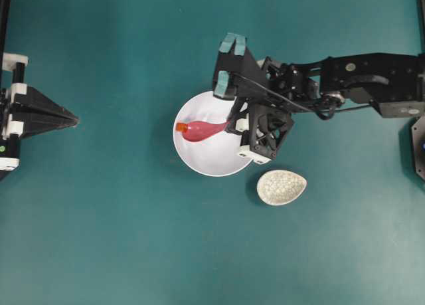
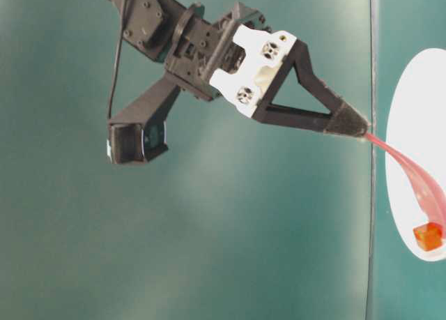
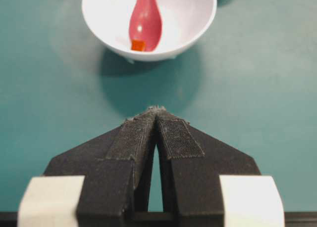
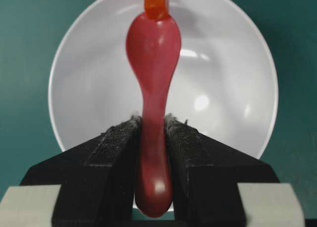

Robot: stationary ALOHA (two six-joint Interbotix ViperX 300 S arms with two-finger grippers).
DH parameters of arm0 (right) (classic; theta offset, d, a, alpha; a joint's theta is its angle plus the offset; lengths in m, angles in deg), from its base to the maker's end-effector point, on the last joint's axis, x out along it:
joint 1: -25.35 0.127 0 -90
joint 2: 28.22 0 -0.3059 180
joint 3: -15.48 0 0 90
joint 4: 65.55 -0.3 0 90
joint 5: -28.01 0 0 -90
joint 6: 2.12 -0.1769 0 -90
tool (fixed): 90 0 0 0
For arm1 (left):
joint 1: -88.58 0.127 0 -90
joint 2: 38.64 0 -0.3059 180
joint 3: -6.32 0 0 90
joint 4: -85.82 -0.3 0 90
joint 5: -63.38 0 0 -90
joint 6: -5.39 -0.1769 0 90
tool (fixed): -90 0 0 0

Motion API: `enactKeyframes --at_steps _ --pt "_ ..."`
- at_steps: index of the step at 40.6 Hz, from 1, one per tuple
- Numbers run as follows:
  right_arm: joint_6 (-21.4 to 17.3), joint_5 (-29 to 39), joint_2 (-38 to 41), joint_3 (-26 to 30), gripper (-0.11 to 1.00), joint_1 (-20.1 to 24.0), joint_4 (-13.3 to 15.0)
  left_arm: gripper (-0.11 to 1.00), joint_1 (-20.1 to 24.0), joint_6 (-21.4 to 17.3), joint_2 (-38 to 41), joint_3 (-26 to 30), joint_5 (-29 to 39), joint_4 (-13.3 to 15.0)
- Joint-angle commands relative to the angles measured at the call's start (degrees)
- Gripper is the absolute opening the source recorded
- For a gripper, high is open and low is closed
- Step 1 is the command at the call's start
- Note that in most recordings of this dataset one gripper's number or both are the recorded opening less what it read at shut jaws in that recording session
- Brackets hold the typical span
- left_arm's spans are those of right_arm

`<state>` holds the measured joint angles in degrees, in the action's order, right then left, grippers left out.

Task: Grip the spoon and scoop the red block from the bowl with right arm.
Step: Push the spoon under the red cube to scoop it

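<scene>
Glossy, rigid pink-red spoon [image 4: 152,64], likely slippery, is pinched mid-handle by right gripper [image 4: 152,125] fingers; red block [image 4: 156,3] touches scoop tip in bowl [image 4: 228,64]; left gripper [image 3: 157,113] fingers pressed together.

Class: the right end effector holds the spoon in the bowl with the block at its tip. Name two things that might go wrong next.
1. The red block sits at the very tip of the spoon, not in the scoop, so it may slide off.
2. The right end effector pinches only the narrow handle; the spoon could twist against the bowl.
</scene>
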<state>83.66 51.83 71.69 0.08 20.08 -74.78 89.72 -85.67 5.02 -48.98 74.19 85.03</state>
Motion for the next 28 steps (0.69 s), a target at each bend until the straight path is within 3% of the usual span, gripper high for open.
enactKeyframes --at_steps 1,28 --pt "-0.5 -1.5 -2.3 0.0 0.24 0.0 -0.1 0.00 -0.1 0.1 0.3 1.8 -0.3 -0.2" --pt "-0.6 -3.3 -2.4 -0.8 0.24 0.0 0.1 0.00 -0.1 0.2 0.3 1.8 -0.3 -0.2"
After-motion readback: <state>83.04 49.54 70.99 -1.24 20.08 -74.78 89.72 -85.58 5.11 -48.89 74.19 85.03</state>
